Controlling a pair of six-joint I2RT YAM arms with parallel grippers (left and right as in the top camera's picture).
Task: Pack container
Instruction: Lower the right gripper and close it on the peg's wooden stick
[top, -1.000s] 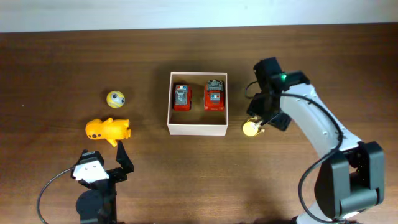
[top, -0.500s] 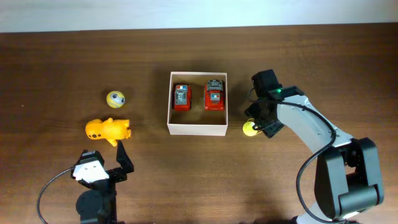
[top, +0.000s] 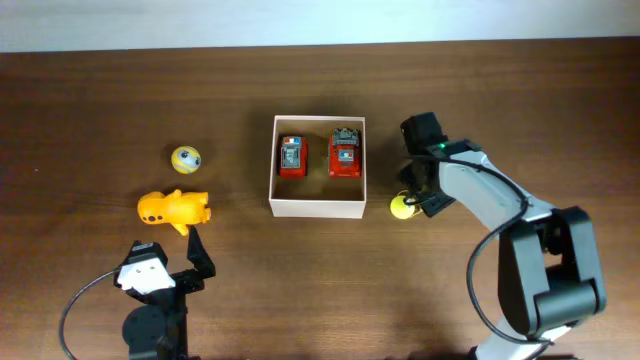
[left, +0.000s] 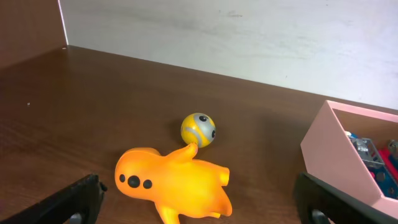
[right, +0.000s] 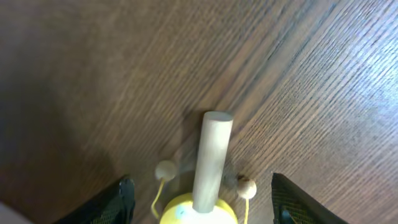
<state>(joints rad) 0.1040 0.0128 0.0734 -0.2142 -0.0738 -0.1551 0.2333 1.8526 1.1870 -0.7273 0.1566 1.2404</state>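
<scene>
Container: sits mid-worktop, square and shallow, open side up, white walls with a tan floor.
Inside it: two red cars parked side by side in the far half, so the near half is bare.
Next toy up, I'd say: the little yellow rattle toy, on the wood just outside the container's right wall.
Right fingers: spread apart, one on each side of the rattle toy, not closed on it as far as I can see.
Key bit: the toy's wooden stick runs straight down the middle of the gap, crosswise to the closing direction, and the container is right there on the robot's left. That's a short hop for the right arm.
Left fingers: also spread wide, holding nothing.
Left side leftovers: orange toy lying in front of them, yellow ball just beyond it, both well away from the container.
Writing/brands: nothing I can read anywhere.
</scene>
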